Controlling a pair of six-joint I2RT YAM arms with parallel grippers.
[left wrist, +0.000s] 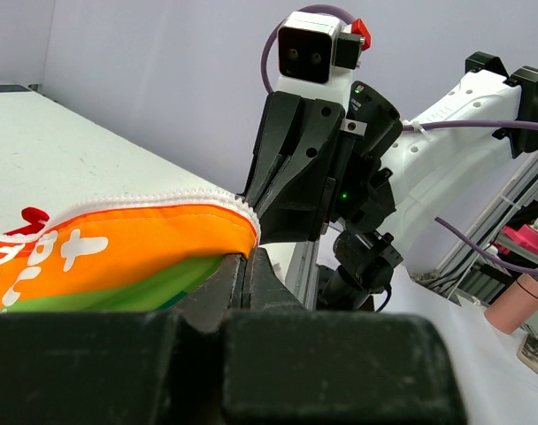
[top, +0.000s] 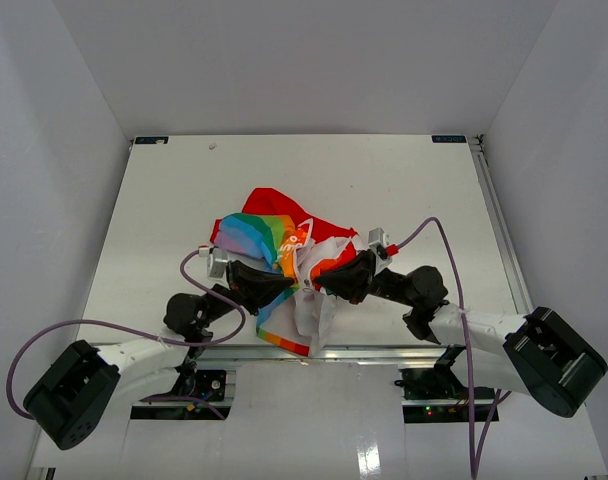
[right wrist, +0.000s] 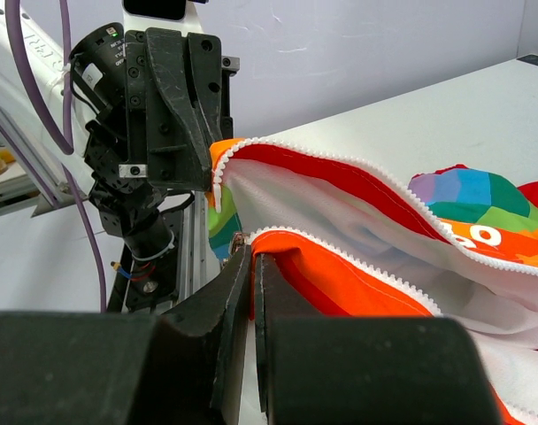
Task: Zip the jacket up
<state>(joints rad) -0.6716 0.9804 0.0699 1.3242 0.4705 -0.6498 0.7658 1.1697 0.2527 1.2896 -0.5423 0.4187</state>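
The jacket point(top: 280, 240) lies crumpled near the table's front middle, with rainbow stripes, a white body and red lining. It is open, and its two white zipper edges stand apart. My left gripper point(top: 276, 286) is shut on the jacket's orange panel edge point(left wrist: 119, 248), just below the zipper teeth. My right gripper point(top: 330, 281) is shut on the other front edge, an orange-red hem point(right wrist: 340, 274) with white teeth. The grippers face each other closely, with the fabric between them. The left gripper point(right wrist: 176, 115) shows in the right wrist view, and the right gripper point(left wrist: 297, 177) in the left wrist view.
The white table point(top: 184, 200) ends in a metal rail point(top: 384, 350) at the near edge, just below the jacket's hanging hem. Purple cables point(top: 454, 290) loop beside both arms. White walls enclose the table. A pink cup point(left wrist: 517, 301) stands off the table.
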